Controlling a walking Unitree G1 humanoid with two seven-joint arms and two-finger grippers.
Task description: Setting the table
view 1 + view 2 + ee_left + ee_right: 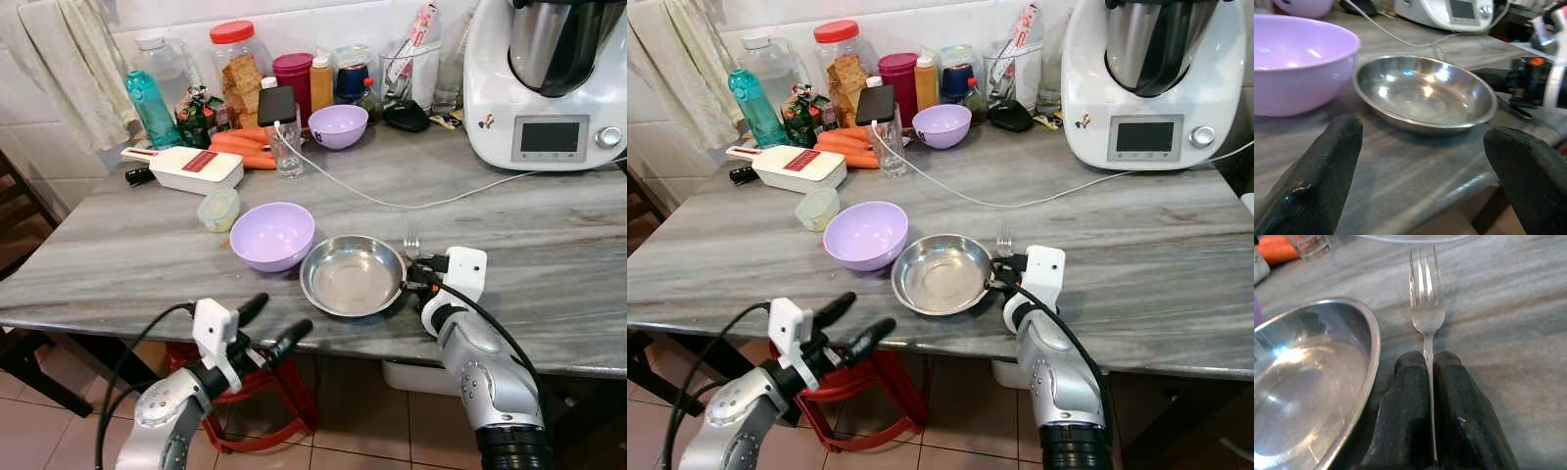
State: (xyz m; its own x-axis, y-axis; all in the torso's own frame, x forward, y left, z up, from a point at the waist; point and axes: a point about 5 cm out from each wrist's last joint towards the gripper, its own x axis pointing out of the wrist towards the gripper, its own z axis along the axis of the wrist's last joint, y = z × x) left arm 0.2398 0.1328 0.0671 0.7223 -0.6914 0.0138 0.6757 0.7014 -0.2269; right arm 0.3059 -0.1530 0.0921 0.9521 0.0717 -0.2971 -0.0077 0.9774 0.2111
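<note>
A steel plate lies near the front edge of the marble table, with a lilac bowl touching its left side. My right gripper is shut on the handle of a fork, whose tines point away from me just right of the plate. The fork lies low over the tabletop. My left gripper hangs open just above the table's front edge, in front of the bowl and plate.
A second lilac bowl, jars, bottles, carrots, a glass and a white slicer crowd the back left. A white kitchen machine stands back right, its cable crossing the table. A red stool sits under the edge.
</note>
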